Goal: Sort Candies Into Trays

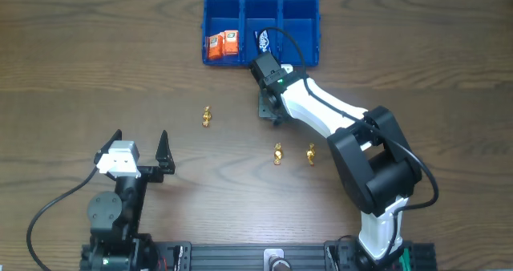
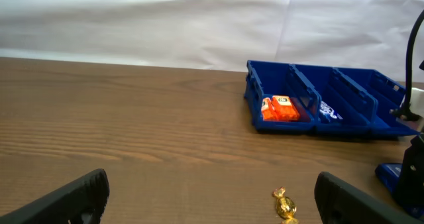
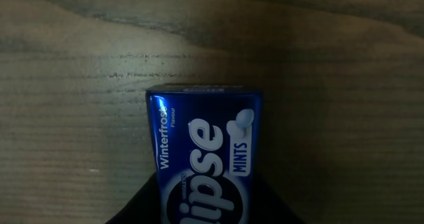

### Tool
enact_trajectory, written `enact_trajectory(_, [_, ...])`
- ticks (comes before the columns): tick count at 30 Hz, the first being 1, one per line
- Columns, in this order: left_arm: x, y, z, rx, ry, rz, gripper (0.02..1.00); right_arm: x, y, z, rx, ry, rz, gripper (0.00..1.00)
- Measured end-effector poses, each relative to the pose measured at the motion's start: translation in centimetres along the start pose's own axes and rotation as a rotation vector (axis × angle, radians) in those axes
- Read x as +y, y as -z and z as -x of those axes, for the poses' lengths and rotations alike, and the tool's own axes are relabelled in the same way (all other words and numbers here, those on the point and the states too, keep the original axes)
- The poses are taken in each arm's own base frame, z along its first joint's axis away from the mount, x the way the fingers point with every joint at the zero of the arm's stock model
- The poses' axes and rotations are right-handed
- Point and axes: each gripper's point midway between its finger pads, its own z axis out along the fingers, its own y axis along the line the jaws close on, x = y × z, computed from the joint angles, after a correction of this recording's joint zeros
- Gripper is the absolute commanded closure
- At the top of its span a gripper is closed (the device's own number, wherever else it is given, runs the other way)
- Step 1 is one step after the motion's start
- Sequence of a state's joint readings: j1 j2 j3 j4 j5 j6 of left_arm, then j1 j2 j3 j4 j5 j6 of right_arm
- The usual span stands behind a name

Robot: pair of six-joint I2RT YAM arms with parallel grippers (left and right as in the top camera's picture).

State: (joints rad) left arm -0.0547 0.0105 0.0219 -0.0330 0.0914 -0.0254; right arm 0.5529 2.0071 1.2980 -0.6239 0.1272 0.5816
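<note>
A blue three-compartment tray [image 1: 317,30] stands at the table's far side. Its left compartment holds orange candy packs [image 1: 222,44] and its middle one a blue pack [image 1: 262,40]. Just in front of the tray, my right gripper [image 1: 269,108] is low over the wood, shut on a blue mint box [image 3: 205,158] whose end rests near the table. Three gold-wrapped candies lie loose: one at the left [image 1: 208,116] and two [image 1: 278,154] [image 1: 311,153] nearer the middle. My left gripper [image 1: 141,147] stands open near its base, holding nothing, with a gold candy [image 2: 285,204] ahead of it.
The right arm [image 1: 337,115] stretches diagonally across the right half of the table. A white wall [image 2: 199,25] rises behind the table's far edge. Bare wood lies left of the tray and around the left arm.
</note>
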Motion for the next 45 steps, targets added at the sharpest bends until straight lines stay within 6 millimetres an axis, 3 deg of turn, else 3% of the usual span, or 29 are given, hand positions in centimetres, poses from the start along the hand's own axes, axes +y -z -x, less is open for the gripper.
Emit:
enact_trajectory(5, [0.0, 0.0, 0.0, 0.0, 0.0, 0.0, 0.02, -0.2, 0.4, -0.4, 0.022, 0.009, -0.019, 0.748])
enact_trajectory(8, [0.0, 0.0, 0.0, 0.0, 0.0, 0.0, 0.02, 0.2, 2.9, 0.2, 0.017, 0.032, -0.04, 0.755])
enact_trajectory(11, [0.0, 0.0, 0.0, 0.0, 0.0, 0.0, 0.02, 2.0, 7.3, 3.9, -0.061, 0.049, -0.002, 0.755])
enact_trajectory(14, [0.0, 0.0, 0.0, 0.0, 0.0, 0.0, 0.02, 4.1, 14.3, 10.5, -0.248, 0.041, 0.074, 0.752])
enact_trajectory(17, [0.0, 0.0, 0.0, 0.0, 0.0, 0.0, 0.02, 4.5, 20.4, 15.6, -0.415, 0.017, 0.13, 0.75])
enact_trajectory(19, [0.0, 0.0, 0.0, 0.0, 0.0, 0.0, 0.02, 4.3, 22.0, 17.9, -0.479, 0.001, 0.139, 0.748])
enact_trajectory(22, [0.0, 0.0, 0.0, 0.0, 0.0, 0.0, 0.02, 4.5, 20.3, 20.3, -0.517, -0.015, 0.126, 0.741])
enact_trajectory(25, [0.0, 0.0, 0.0, 0.0, 0.0, 0.0, 0.02, 4.5, 14.0, 20.7, -0.446, -0.011, 0.075, 0.724])
enact_trajectory(30, [0.0, 0.0, 0.0, 0.0, 0.0, 0.0, 0.02, 4.2, 5.2, 18.7, -0.303, 0.013, 0.005, 0.715])
enact_trajectory(33, [0.0, 0.0, 0.0, 0.0, 0.0, 0.0, 0.02, 4.1, 3.9, 18.2, -0.278, 0.018, -0.002, 0.693])
enact_trajectory(38, [0.0, 0.0, 0.0, 0.0, 0.0, 0.0, 0.02, 4.2, 4.1, 18.5, -0.29, 0.022, 0.001, 0.29])
enact_trajectory(39, [0.0, 0.0, 0.0, 0.0, 0.0, 0.0, 0.02, 4.2, 4.1, 18.5, -0.29, 0.023, 0.002, 0.248])
enact_trajectory(45, [0.0, 0.0, 0.0, 0.0, 0.0, 0.0, 0.02, 4.2, 4.2, 18.4, -0.285, 0.028, -0.002, 0.169])
